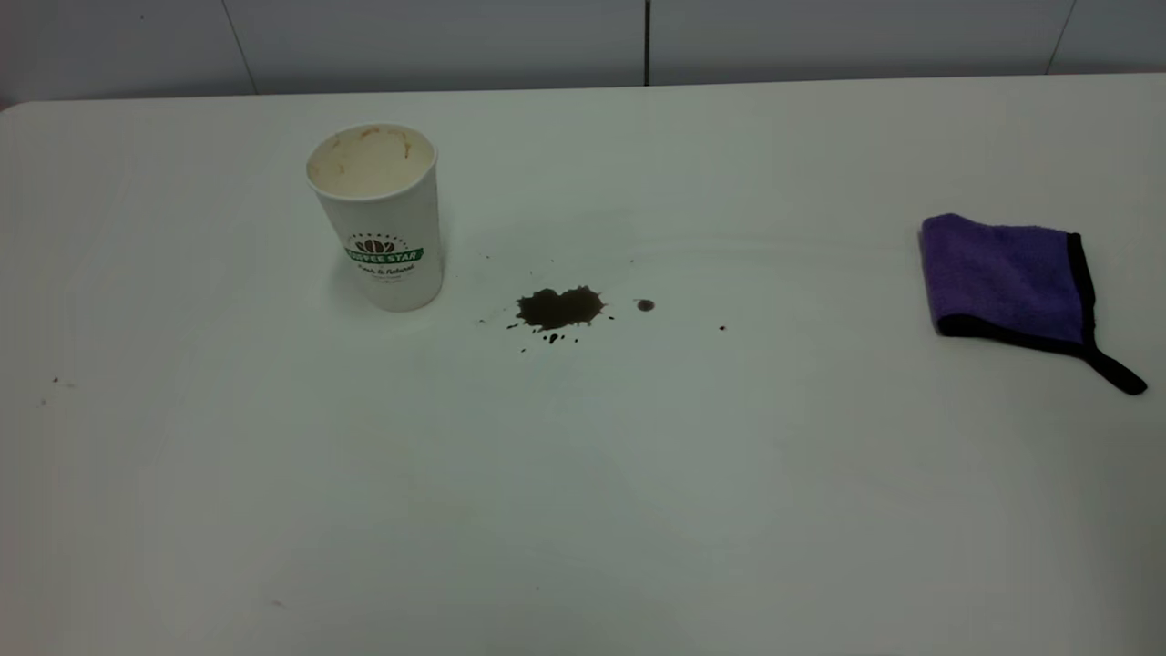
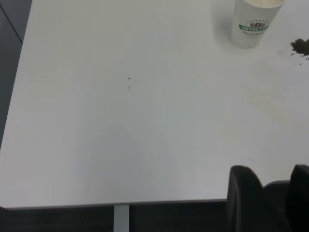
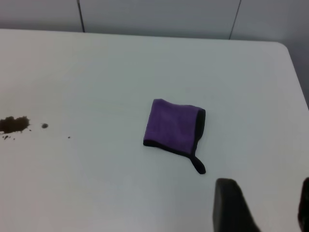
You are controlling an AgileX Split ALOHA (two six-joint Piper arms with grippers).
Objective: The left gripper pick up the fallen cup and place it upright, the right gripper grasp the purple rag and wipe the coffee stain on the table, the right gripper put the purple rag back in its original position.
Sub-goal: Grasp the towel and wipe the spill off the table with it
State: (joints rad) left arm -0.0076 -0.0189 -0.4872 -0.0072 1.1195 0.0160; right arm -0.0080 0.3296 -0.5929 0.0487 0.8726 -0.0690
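Observation:
The white cup [image 1: 383,228] with the green logo stands upright on the white table [image 1: 583,492], left of centre; it also shows in the left wrist view [image 2: 253,24]. The dark brown coffee stain [image 1: 557,307] lies to its right, also seen in the right wrist view [image 3: 13,124]. The purple rag [image 1: 1002,273] lies folded flat at the far right, apart from the stain. Neither gripper shows in the exterior view. My left gripper [image 2: 269,169] is partly closed near the table's edge, far from the cup. My right gripper [image 3: 265,182] is open and empty, short of the rag [image 3: 174,126].
Small splatter dots [image 1: 645,305] lie around and to the right of the stain. A grey panelled wall [image 1: 583,36] runs behind the table. The table's near edge [image 2: 116,203] and a rounded corner [image 3: 285,46] show in the wrist views.

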